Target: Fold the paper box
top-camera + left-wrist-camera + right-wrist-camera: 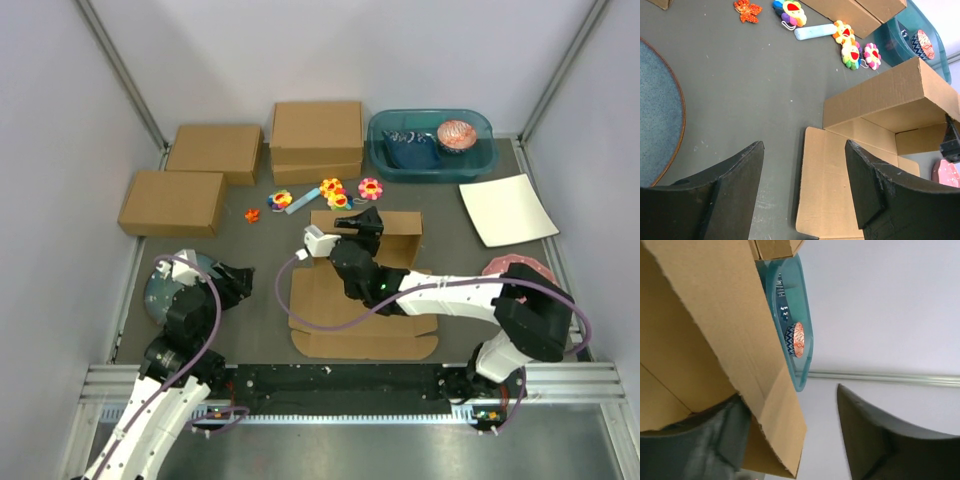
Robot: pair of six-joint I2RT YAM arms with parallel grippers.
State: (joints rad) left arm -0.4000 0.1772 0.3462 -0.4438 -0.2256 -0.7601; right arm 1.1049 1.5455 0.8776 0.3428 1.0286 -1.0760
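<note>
The right fingers [875, 440] stand apart. A raised cardboard wall of the paper box [365, 315] runs between them, lying against one finger, while the other is clear of it with open space between. The left fingers [725, 190] are also spread with nothing between them, hanging over bare tabletop [265, 240] just beside the box's left edge.

The box is plain brown die-cut cardboard, half erected. A broad flat panel with tabbed, notched edges lies by the middle of the near edge. Its far part is folded up into walls around a shallow open tray.

Toy flowers [335, 192] lie just beyond it. Closed cardboard boxes [215, 150] sit towards the far left corner and a teal bin [430, 145] towards the far right corner.
</note>
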